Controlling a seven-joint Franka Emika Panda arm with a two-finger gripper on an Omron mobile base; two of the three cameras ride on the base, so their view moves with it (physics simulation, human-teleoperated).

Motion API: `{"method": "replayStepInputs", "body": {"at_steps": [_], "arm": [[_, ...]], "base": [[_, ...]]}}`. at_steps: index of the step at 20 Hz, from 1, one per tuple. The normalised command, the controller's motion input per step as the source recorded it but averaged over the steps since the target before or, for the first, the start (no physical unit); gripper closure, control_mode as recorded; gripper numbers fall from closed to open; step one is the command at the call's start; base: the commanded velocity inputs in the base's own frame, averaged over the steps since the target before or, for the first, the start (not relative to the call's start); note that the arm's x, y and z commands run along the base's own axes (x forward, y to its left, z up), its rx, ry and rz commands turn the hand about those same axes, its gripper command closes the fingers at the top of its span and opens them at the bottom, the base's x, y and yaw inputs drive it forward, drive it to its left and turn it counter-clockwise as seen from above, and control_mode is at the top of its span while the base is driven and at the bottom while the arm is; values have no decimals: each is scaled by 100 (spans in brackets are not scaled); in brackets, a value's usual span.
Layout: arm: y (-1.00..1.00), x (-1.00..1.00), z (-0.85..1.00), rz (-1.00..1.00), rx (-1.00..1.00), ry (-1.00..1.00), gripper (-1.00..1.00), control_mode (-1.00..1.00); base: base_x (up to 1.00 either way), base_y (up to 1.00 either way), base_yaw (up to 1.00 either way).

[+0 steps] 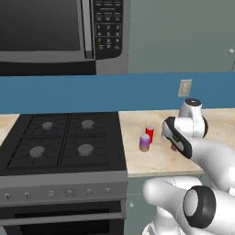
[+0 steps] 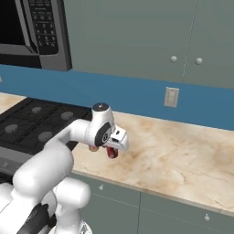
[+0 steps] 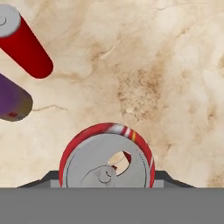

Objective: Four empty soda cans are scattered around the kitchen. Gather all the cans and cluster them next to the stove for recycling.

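Rises from the base at lower right of the left base view, bends at a dark elbow joint, then reaches forward over the beige marble counter (image 1: pixel 156 160) to the right of the stove (image 1: pixel 64 142). Ends in a wrist turned downward, with the gripper (image 2: pixel 112 152) pointing straight at the countertop. Hangs low over the counter's front part, near the edge.

Clamps a red can with a silvery top (image 3: pixel 107 164) between the fingers; seen from directly above in the hand view, lid and pull-tab opening facing the camera, dark finger tips (image 3: pixel 168 178) flanking its rim on both sides. Shows in the right base view as a small red patch just under the hand. Cannot tell whether the can's base touches the counter or hangs just above it.

Leaves two more cans standing upright on the counter just right of the stove: a second red can (image 1: pixel 149 133) behind, a purple can with a tan band (image 1: pixel 145 143) in front, close together but apart. Places the held can near that pair, on their right.

Above the stove, a steel-and-black microwave (image 1: pixel 59 32); on the blue wall behind the counter, a pale switch plate (image 1: pixel 185 87).
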Motion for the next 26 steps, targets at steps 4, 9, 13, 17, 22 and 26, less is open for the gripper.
{"method": "replayStepInputs", "body": {"at_steps": [4, 9, 13, 17, 22, 26], "arm": [[-1, 40, -14, 3, 5, 6, 100, -100], [4, 35, -17, 1, 15, 4, 100, -100], [0, 31, -18, 1, 10, 0, 100, -100], [0, 29, -17, 0, 0, 0, 100, -100], [3, 27, -20, 0, 0, 0, 100, -100], [0, 14, -25, 0, 0, 0, 100, -100]], "base": [[0, 0, 0], [0, 0, 0], [0, 0, 0], [0, 0, 0], [0, 0, 0], [0, 0, 0]]}}
